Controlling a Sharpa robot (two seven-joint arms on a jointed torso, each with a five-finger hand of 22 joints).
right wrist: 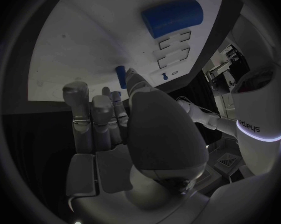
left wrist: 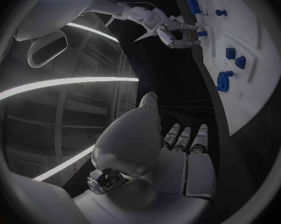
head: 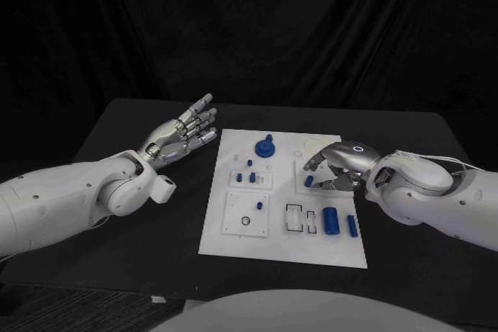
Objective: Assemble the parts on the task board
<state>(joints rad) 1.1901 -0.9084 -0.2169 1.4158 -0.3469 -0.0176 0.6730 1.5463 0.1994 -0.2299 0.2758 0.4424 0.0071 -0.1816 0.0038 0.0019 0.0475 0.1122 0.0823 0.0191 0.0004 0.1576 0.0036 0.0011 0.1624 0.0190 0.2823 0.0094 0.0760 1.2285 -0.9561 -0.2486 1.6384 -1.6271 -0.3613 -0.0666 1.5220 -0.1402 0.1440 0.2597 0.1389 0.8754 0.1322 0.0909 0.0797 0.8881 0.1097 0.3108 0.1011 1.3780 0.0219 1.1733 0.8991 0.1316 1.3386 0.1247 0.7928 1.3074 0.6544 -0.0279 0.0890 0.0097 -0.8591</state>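
Observation:
The white task board (head: 234,242) lies in the middle of the black table. On it are a round blue part (head: 265,147), several short blue pegs (head: 247,177) and two blue cylinders (head: 330,219) near its right edge. My right hand (head: 337,166) is bent down over the board's far right part. Its thumb and a finger reach toward a small blue peg (head: 308,179), whose tip shows beside the thumb in the right wrist view (right wrist: 120,74). My left hand (head: 185,134) is raised off the board's far left corner, fingers spread, holding nothing.
Rectangular slots (head: 299,218) and a small ring hole (head: 245,221) sit in the board's near half. The big blue cylinder (right wrist: 172,17) lies past the right hand's fingers. Black table (head: 124,245) surrounds the board, with dark curtains behind.

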